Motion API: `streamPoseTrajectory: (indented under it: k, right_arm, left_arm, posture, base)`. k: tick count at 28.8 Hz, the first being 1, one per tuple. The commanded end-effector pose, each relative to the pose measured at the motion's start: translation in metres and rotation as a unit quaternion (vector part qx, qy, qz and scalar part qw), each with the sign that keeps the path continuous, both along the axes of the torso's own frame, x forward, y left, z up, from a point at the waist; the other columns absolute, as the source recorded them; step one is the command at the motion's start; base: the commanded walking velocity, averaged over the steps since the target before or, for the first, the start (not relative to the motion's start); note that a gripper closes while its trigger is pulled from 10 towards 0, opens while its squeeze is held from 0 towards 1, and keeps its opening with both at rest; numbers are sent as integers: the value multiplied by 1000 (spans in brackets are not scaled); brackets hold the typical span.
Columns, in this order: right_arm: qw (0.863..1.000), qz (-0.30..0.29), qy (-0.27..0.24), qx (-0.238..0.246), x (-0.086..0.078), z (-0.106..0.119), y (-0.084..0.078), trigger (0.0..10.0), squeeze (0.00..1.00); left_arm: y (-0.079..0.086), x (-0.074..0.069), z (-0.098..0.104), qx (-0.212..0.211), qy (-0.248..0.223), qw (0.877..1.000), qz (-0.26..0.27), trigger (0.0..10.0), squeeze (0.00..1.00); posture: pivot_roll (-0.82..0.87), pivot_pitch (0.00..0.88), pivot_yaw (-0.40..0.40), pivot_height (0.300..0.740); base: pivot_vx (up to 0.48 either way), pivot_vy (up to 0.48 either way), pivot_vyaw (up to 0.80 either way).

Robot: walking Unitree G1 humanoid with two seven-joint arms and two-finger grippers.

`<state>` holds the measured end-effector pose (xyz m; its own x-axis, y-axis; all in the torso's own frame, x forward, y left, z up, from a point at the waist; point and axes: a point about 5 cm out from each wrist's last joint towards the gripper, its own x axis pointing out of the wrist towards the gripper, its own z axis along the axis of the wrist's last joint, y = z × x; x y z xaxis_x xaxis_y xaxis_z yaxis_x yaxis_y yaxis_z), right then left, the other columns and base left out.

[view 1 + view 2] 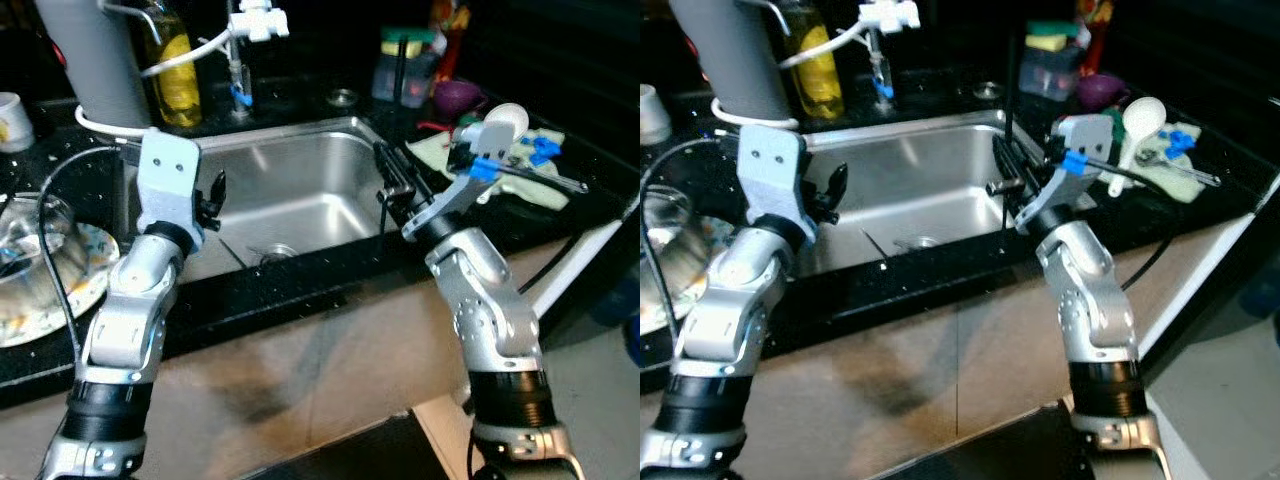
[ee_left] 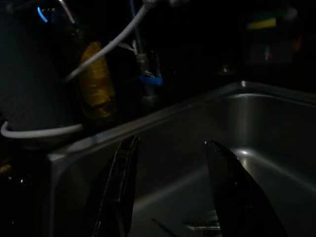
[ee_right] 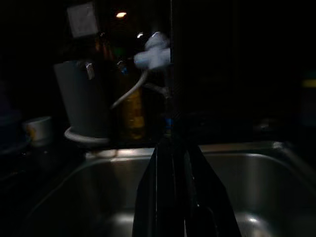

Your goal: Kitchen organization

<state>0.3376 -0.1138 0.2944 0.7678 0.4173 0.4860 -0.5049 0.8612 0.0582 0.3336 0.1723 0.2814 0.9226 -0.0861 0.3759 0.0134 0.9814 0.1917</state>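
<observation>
A stainless steel sink (image 1: 300, 170) is set in a black counter in front of me. At the basin's left rim, my left gripper (image 1: 213, 195) is open and holds nothing; in the left wrist view its fingers (image 2: 121, 192) point into the basin. My right gripper (image 1: 1006, 172) hangs over the sink's right side, shut on a thin black rod (image 1: 1009, 90) that stands upright. The right wrist view shows the closed fingers (image 3: 153, 197) around this rod (image 3: 171, 74). What kind of utensil the rod is, I cannot tell.
A plate (image 1: 85, 275) and a metal bowl (image 1: 25, 240) sit on the left counter. Behind the sink are a grey cylinder (image 1: 95, 60), a yellow bottle (image 1: 175, 75) and a white faucet (image 1: 255, 22). A white spoon (image 1: 505, 120) lies on a green cloth (image 1: 525, 165) at the right.
</observation>
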Motion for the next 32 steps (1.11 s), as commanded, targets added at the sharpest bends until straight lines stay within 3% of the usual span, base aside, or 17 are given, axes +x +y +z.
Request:
streamPoseTrajectory:
  k: [1, 12, 25, 32]
  right_arm:
    - [1000, 1, -3, 1, -1, 1, -1, 10000, 0]
    - [1000, -15, -13, 1, 1, 5, -8, 10000, 0]
    - [999, -28, -18, -11, 9, 6, -13, 10000, 0]
    - [999, -23, -21, -18, 12, 8, -11, 10000, 0]
  left_arm:
    - [1, 0, -1, 5, 7, 1000, -1, 10000, 0]
    - [-20, 1, -6, 25, 29, 998, -52, 10000, 0]
    - [-21, 4, -4, 32, 30, 998, -49, 10000, 0]
    - [-16, 5, -2, 8, 30, 999, -40, 10000, 0]
  posture:
    - [-57, 146, -30, 740]
    - [-59, 138, -24, 740]
    - [-57, 133, -23, 740]
    - [-53, 143, -24, 740]
  base:
    - [296, 0, 0]
    - [0, 0, 0]
    - [0, -74, 0]
    - [0, -69, 0]
